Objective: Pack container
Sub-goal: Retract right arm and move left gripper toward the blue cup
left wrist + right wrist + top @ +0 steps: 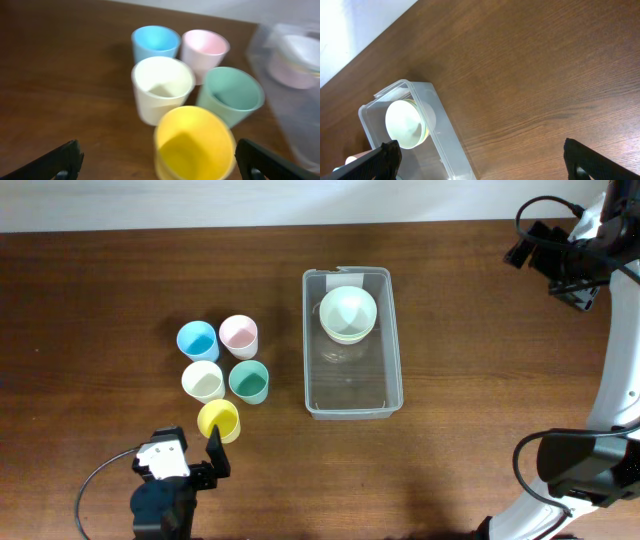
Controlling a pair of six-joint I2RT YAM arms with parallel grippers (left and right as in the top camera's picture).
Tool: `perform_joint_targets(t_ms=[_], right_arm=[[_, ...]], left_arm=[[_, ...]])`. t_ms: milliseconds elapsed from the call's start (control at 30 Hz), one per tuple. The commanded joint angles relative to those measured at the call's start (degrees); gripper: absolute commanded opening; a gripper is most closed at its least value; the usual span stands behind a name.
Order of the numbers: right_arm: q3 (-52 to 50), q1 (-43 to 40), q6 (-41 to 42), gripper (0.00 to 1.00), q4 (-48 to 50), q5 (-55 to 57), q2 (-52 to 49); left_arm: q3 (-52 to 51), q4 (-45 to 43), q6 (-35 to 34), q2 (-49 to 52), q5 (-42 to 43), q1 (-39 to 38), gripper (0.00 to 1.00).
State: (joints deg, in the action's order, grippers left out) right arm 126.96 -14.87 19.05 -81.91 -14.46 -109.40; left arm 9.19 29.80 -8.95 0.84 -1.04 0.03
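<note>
Clear plastic, that is the container (393, 340), sitting mid-table with its long axis running from the near edge toward the far wall; a stack of pale bowls (348, 313) lies in its far end and the near half is bare. The move to come, as I judge it, turns on the cream cup (194, 142). It stands dead ahead of the left gripper (157, 155), framed between fingers spread as wide as they go and touching nothing, so the claw has hold of nothing. Behind the yellow one cluster the cream cup (162, 87), the teal cup (231, 95), the blue cup (155, 42) and the pink cup (204, 47). From that claw the container lies ahead and off to the right, beyond the teal cup. The right gripper (482, 150) hangs out past the container's far right corner, well apart from it, over bare wooden table (545, 75), fingers wide and empty too. For the cups the left arm is plainly the nearer, and I would expect it to take the cream one.
</note>
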Motion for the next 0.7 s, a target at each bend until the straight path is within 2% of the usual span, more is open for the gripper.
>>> perform_joint_targets(t_ms=[0, 167, 300, 500, 667], right_arm=[[0.4, -0.2, 0.1, 0.99, 0.0, 0.1, 0.0], [0.4, -0.2, 0.1, 0.99, 0.0, 0.1, 0.0], [0.4, -0.2, 0.1, 0.99, 0.0, 0.1, 0.0], [0.4, -0.2, 0.1, 0.99, 0.0, 0.1, 0.0], [0.4, -0.2, 0.1, 0.99, 0.0, 0.1, 0.0]], left_arm=[[0.1, -1.4, 0.1, -0.4, 5.4, 0.1, 0.99], [5.3, -1.9, 0.0, 3.1, 4.4, 0.2, 0.99], [13.8, -1.9, 0.0, 12.1, 4.4, 0.2, 0.99], [31.3, 2.4, 2.3, 33.3, 4.7, 0.2, 0.99], [47.6, 11.3, 4.3, 55.1, 4.7, 0.2, 0.99]])
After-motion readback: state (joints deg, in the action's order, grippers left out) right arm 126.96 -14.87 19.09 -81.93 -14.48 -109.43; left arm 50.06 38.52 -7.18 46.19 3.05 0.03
